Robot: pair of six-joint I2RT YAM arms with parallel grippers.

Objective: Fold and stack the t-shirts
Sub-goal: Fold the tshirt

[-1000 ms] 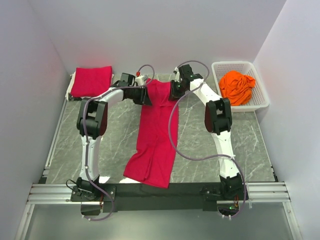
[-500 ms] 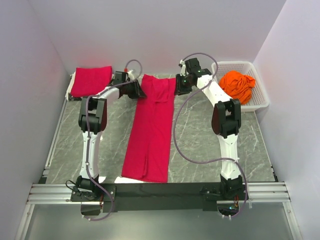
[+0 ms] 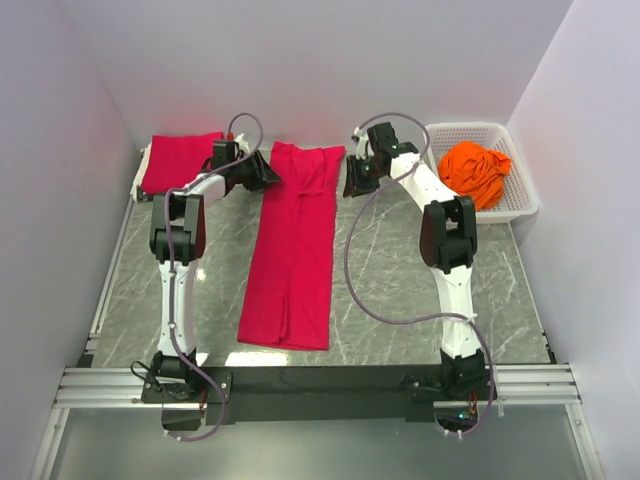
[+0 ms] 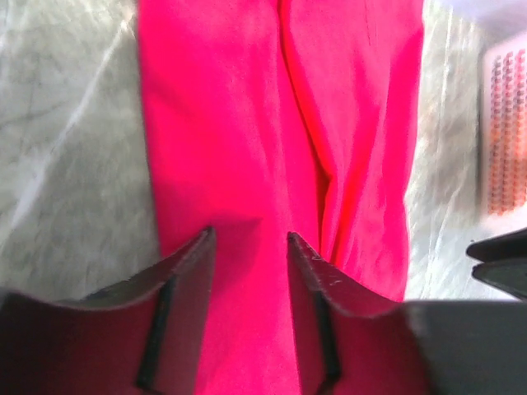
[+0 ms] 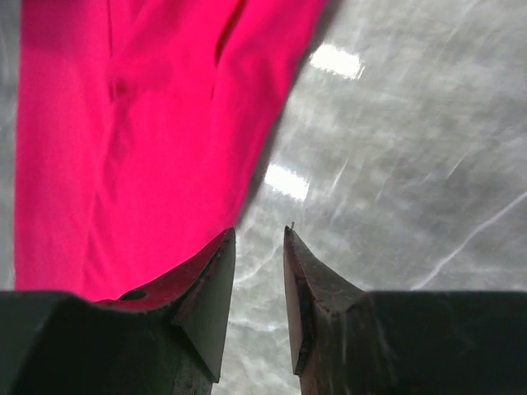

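One crimson t-shirt (image 3: 290, 250) flat on table (image 3: 400, 285)

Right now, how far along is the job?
Done: one folded red shirt at the far left. In hand: a second red shirt lies as a long strip mid-table, left tool and right tool open at its far end. Left: fold it shorter, stack it, then the orange shirt in the basket.
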